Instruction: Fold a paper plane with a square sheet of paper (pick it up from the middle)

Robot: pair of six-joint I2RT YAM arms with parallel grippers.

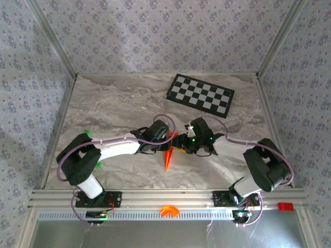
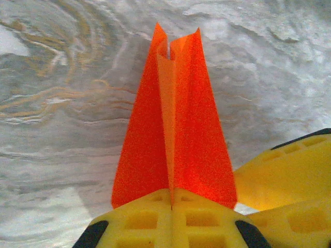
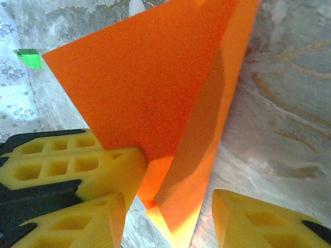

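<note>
The square sheet of paper is bright orange and folded into a narrow pointed paper plane (image 1: 168,156), held above the marble table between the two arms with its tip toward the near edge. My left gripper (image 2: 171,200) is shut on the plane's centre crease, and the two wings (image 2: 176,129) spread away from its yellow fingers. My right gripper (image 3: 173,214) is open. Its fingertips (image 3: 258,219) stand apart on either side of a hanging flap of the paper (image 3: 155,88) without pinching it. The left gripper's fingers (image 3: 67,160) press the paper just beside it.
A black-and-white checkerboard (image 1: 200,94) lies at the back right of the table. A tiny green piece (image 1: 87,133) sits by the left arm's elbow. A small orange arch-shaped part (image 1: 169,210) and a red item (image 1: 285,206) rest on the front rail.
</note>
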